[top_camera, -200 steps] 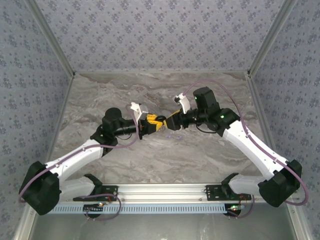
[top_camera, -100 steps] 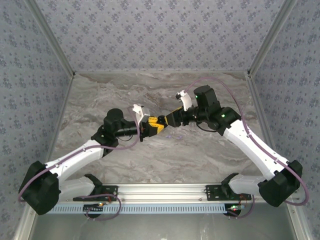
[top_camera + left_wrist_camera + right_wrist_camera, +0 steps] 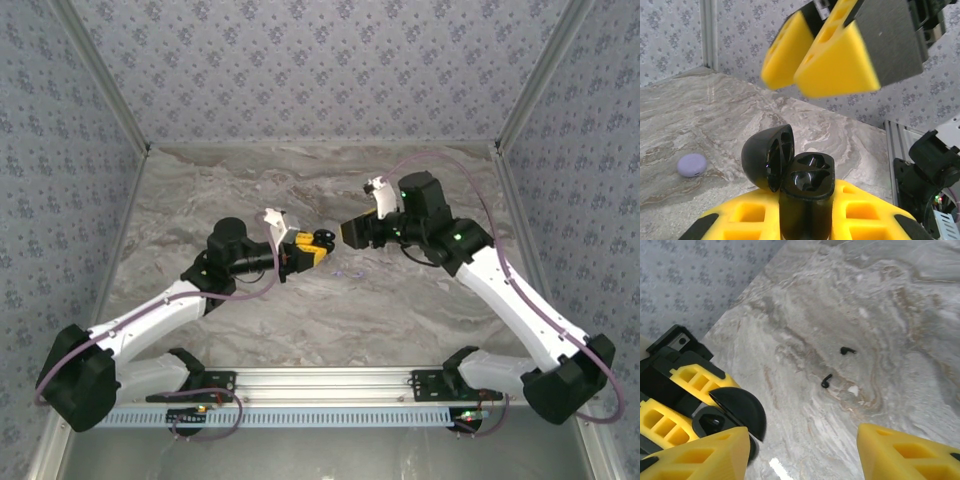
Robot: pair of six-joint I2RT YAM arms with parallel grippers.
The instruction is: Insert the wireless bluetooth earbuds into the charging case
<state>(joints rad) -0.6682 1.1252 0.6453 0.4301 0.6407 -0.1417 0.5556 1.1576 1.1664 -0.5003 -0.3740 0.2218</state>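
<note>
The left gripper (image 3: 316, 246) was clamped on the open black charging case (image 3: 806, 186), both sockets empty, while the right gripper (image 3: 350, 230) stood open holding nothing and the black earbuds (image 3: 826, 381) lay near the table's (image 3: 890, 305) middle, so neither was inserted yet.

Case (image 3: 807, 200) glossy black. Fingers (image 3: 840, 65) yellow. Table (image 3: 900, 305) grey, marble-veined. Earbuds (image 3: 826, 381) black. Puck (image 3: 692, 165) lilac. Walls (image 3: 320, 70) blue-grey, floral print.
</note>
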